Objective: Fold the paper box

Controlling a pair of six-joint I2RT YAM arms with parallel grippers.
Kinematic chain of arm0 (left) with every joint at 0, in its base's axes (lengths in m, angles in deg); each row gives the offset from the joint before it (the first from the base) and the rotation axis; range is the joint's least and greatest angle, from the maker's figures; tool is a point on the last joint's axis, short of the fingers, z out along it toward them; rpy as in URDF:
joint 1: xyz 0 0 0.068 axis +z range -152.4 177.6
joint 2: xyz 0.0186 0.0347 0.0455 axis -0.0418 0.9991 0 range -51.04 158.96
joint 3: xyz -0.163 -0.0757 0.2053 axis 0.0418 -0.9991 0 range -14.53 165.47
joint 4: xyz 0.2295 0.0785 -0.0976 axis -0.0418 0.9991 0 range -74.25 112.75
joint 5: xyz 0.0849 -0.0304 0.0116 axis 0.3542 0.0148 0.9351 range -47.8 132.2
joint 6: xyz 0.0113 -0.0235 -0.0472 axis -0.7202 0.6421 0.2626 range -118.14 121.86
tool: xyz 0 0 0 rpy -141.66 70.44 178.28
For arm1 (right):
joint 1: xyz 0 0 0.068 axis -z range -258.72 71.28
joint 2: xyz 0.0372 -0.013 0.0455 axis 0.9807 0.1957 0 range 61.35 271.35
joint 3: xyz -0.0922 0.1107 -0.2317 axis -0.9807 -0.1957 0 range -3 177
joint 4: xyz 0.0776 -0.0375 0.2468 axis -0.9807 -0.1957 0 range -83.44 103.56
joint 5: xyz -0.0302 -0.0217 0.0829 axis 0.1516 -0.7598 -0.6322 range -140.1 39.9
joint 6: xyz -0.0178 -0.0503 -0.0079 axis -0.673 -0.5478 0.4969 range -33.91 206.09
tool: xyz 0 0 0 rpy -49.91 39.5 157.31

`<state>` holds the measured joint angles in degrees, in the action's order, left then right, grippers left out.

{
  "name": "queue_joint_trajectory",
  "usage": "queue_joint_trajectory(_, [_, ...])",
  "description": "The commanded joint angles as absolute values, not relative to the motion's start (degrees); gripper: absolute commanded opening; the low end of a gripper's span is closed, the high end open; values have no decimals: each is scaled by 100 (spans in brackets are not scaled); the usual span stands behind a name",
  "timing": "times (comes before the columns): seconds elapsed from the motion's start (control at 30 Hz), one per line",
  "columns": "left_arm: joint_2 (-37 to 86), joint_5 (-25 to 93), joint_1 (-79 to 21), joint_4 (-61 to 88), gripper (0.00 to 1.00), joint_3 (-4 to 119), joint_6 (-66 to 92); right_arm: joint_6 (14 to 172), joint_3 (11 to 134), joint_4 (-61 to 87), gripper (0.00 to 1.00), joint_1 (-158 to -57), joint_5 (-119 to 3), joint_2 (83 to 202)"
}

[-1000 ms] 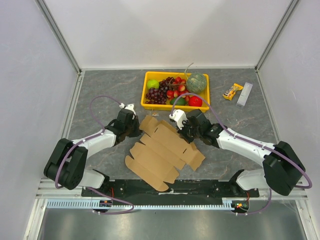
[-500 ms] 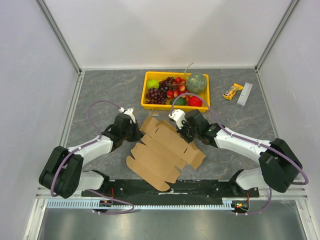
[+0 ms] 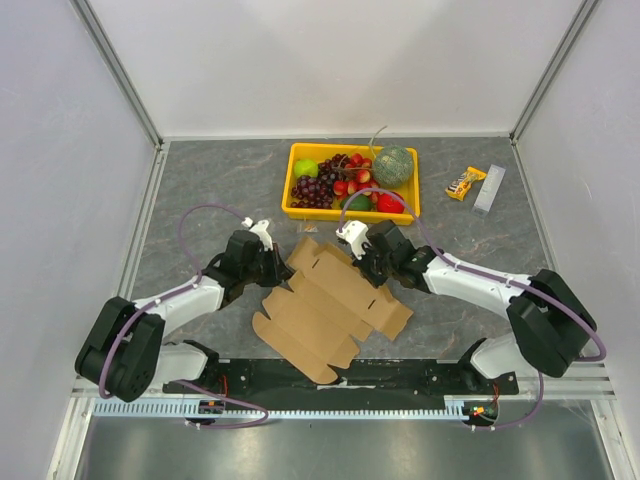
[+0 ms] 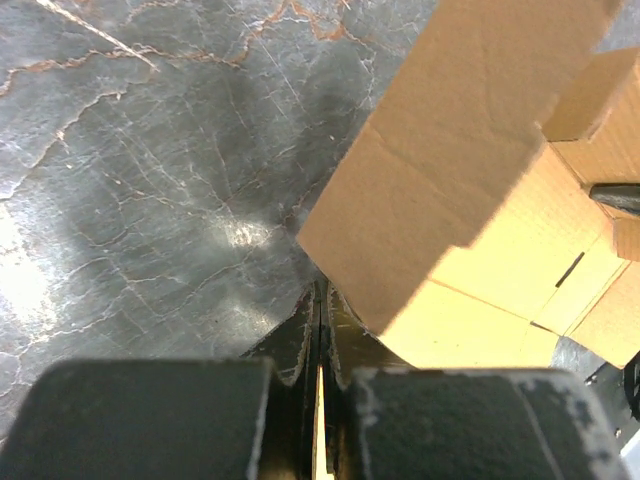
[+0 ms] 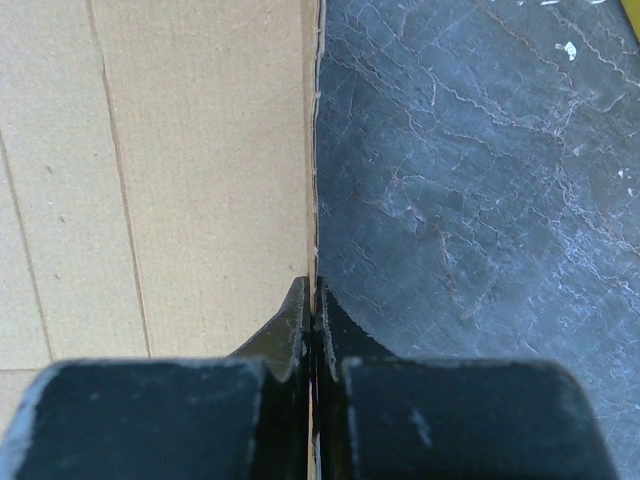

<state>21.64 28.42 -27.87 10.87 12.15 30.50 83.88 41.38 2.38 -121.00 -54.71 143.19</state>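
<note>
The paper box [image 3: 331,307] is a flat brown die-cut cardboard sheet lying slantwise in the middle of the grey table. My left gripper [image 3: 284,268] is shut on its far left edge. In the left wrist view a thin strip of cardboard runs between the closed fingers [image 4: 297,335], and a raised flap of the paper box [image 4: 440,180] stands ahead to the right. My right gripper [image 3: 371,268] is shut on the sheet's far right edge. The right wrist view has that gripper [image 5: 313,288] pinching the straight edge of the paper box [image 5: 180,180], with bare table to its right.
A yellow tray [image 3: 287,195] full of fruit stands just behind the sheet. A snack packet [image 3: 465,183] and a pale bar [image 3: 489,189] lie at the back right. White walls close the table on three sides.
The left gripper has slid a little right and toward the near edge along the sheet's edge. The right gripper has sunk slightly. The sheet's far end has barely moved.
</note>
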Motion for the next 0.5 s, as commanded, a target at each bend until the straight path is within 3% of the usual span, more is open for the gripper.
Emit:
queue_joint_trajectory(0.0, [1971,2515,-2841,802,2,1131,3095,8486,4384,425,0,-12134,-5389,14405])
queue_joint_trajectory(0.47, [2023,2277,-3210,538,2,1096,3253,8565,4402,486,0,-12134,-5362,14599])
